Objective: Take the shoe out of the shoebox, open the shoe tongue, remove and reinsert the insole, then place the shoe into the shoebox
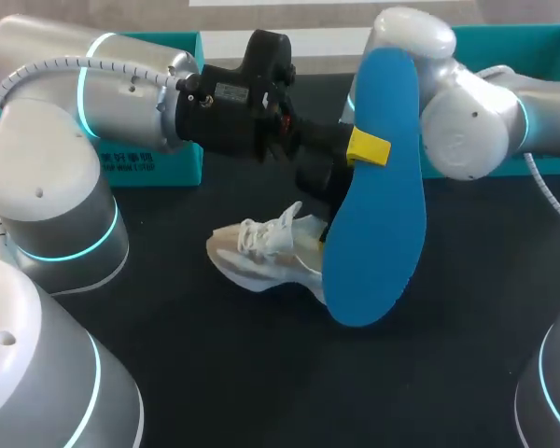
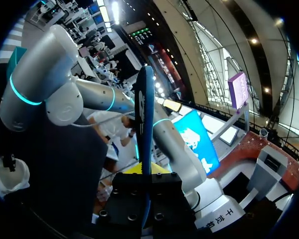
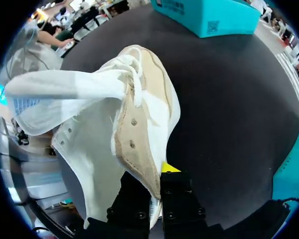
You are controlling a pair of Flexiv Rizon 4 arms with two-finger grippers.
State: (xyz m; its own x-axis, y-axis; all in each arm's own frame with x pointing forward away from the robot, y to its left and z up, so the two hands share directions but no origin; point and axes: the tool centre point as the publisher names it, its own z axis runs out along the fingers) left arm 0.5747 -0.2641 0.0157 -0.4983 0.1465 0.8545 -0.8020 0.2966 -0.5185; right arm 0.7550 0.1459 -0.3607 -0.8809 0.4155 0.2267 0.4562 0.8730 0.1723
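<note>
A large blue insole (image 1: 378, 205) stands upright in the air above the table's middle, with my left gripper (image 1: 366, 149) shut on its edge. In the left wrist view the insole (image 2: 145, 109) is seen edge-on between the fingers of the left gripper (image 2: 145, 172). The white and beige shoe (image 1: 261, 250) lies on the black table below the insole. My right gripper (image 3: 157, 180) is shut on the rim of the shoe (image 3: 134, 119) near the heel, and the tongue and laces are pulled away from it. In the head view the insole hides the right gripper.
A teal shoebox part (image 1: 149, 168) sits at the back left behind my left arm, and another teal part (image 1: 541, 47) sits at the back right. In the right wrist view a teal box (image 3: 209, 17) stands beyond the shoe. Bare black tabletop (image 1: 261, 373) lies in front.
</note>
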